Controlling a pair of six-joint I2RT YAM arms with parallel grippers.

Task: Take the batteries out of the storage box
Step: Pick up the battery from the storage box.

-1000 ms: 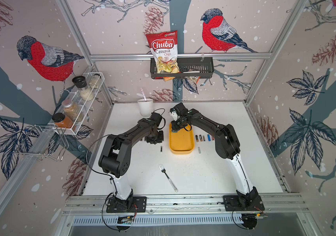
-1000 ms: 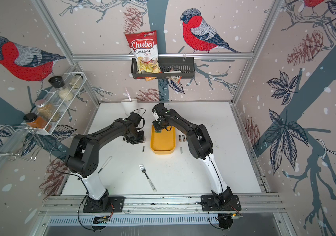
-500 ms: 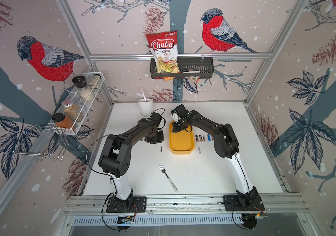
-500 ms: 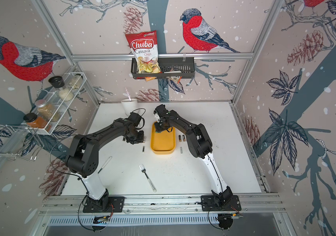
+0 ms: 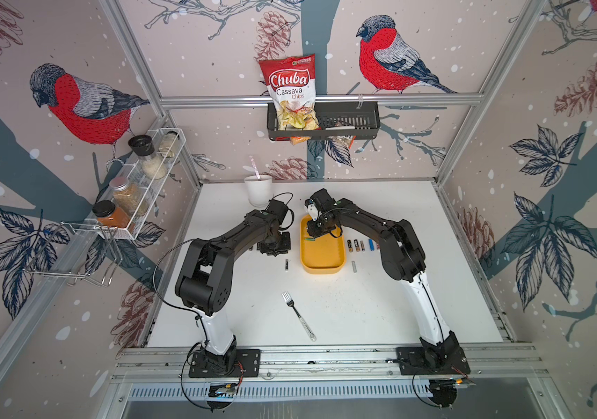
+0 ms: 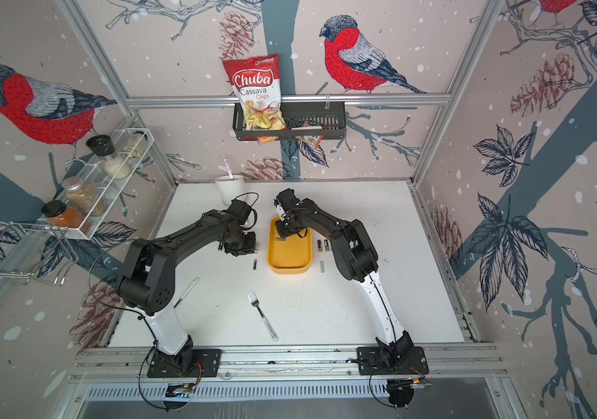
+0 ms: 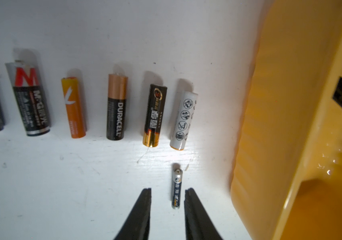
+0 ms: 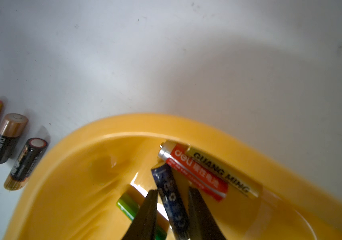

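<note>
The yellow storage box (image 5: 322, 255) (image 6: 289, 255) lies mid-table between my arms. In the right wrist view it (image 8: 78, 187) holds several batteries: a dark blue one (image 8: 166, 182), a red one (image 8: 197, 174), a gold one (image 8: 222, 172) and a green one (image 8: 127, 205). My right gripper (image 8: 172, 189) (image 5: 313, 236) is open, its fingers on either side of the blue battery with a gap showing. My left gripper (image 7: 168, 189) (image 5: 275, 250) hangs open over the table left of the box, above a small blue-grey battery (image 7: 176, 187). A row of batteries (image 7: 116, 106) lies beyond it.
More batteries lie in a row (image 5: 356, 246) right of the box, with single ones at its near corners (image 5: 354, 266) (image 5: 286, 265). A fork (image 5: 298, 315) lies toward the front and a white cup (image 5: 258, 188) stands at the back. A white-handled utensil (image 6: 186, 292) lies at the left.
My right gripper has shifted slightly over the box's far end and its fingers have narrowed a little. The left arm has stayed where it was.
</note>
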